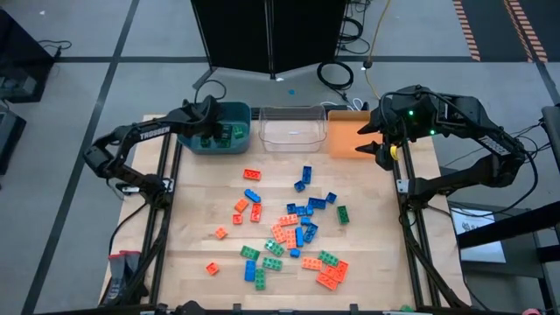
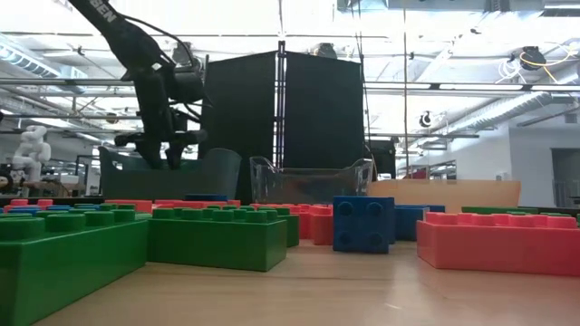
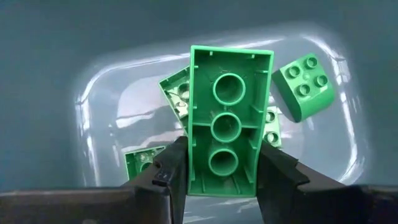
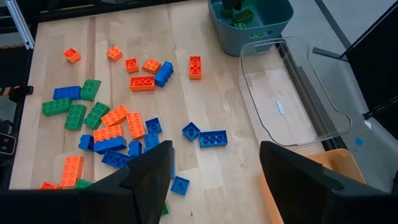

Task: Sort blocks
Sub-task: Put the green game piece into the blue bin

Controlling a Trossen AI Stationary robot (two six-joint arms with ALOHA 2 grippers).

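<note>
**Trainee:** What is that green brick [image 3: 229, 121] doing up there?

**Me:** I have it pinched between the fingers of my left gripper [image 3: 224, 171], clamped on its long sides, hollow underside facing the wrist camera. I'm holding it straight over the teal bin [image 1: 229, 142] because that is where the greens go. Directly beyond the fingers I can see a few green bricks [image 3: 303, 84] lying on the bin floor.

**Trainee:** So the brick is above the bin, not in it?

**Me:** I judge it's still clear of the floor and gripped firmly. From the table-level view the left gripper [image 2: 166, 149] hangs right at the bin's rim.

**Trainee:** And the other arm?

**Me:** My right gripper [image 1: 378, 147] waits over the orange bin [image 1: 346, 136], fingers spread wide and holding nothing. The clear bin [image 1: 290, 131] sits between the two arms, apparently with nothing in it.

**Trainee:** Where is the rest of the work?

**Me:** The loose blocks [image 1: 293, 229] lie well away from both grippers, scattered across the middle of the table [image 1: 367, 254] in green, blue and orange-red.
</note>
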